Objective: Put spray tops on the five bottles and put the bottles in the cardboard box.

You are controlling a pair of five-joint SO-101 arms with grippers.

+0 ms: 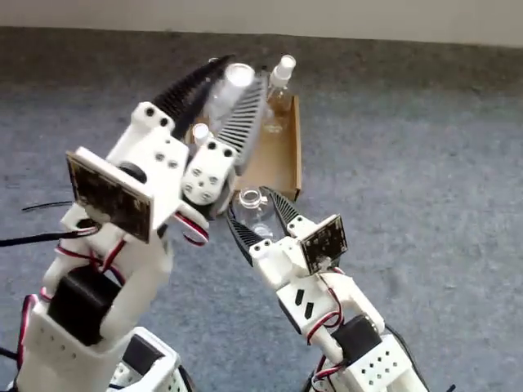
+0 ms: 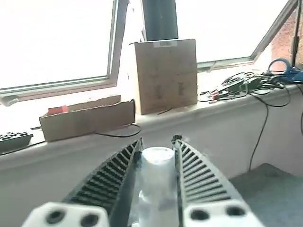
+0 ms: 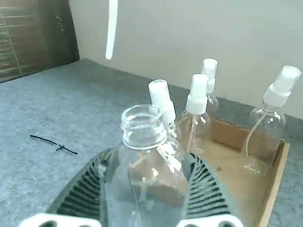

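At the right pincer [image 3: 149, 163], clamps snugly around the last bare bottle [image 3: 144, 142], taking the round body just under the shoulder and leaving the open neck upright and free above the jaws. Cannot tell whether the base rests on the grey table [image 1: 425, 163] or hangs just above it.

Higher up, at the left pincer [image 2: 157, 144], pinches the spray top [image 2: 157, 163] by its white head, jaws drawn in close on both sides. Lets the thin dip tube [image 3: 111, 28] dangle above the level of the bottle's mouth and apart from it, not lined up over the opening.

Looks light, stiff and smooth. Could be clear plastic or glass, so probably slick under the ribs and apt to twist or tip if the top gets pushed down off-centre. Suits a hold low on the body, as now, with the neck thread kept bare. Calls for a gentler touch on the spray top, being small, light and trailing a bendy tube that has to enter the mouth first. Best taken by the head or collar, never by the tube.

Faces the cardboard box [image 3: 274, 170] just beyond the held bottle, with four capped bottles [image 3: 196, 113] upright inside. Leaves, by that count, only this fifth one to cap and box.
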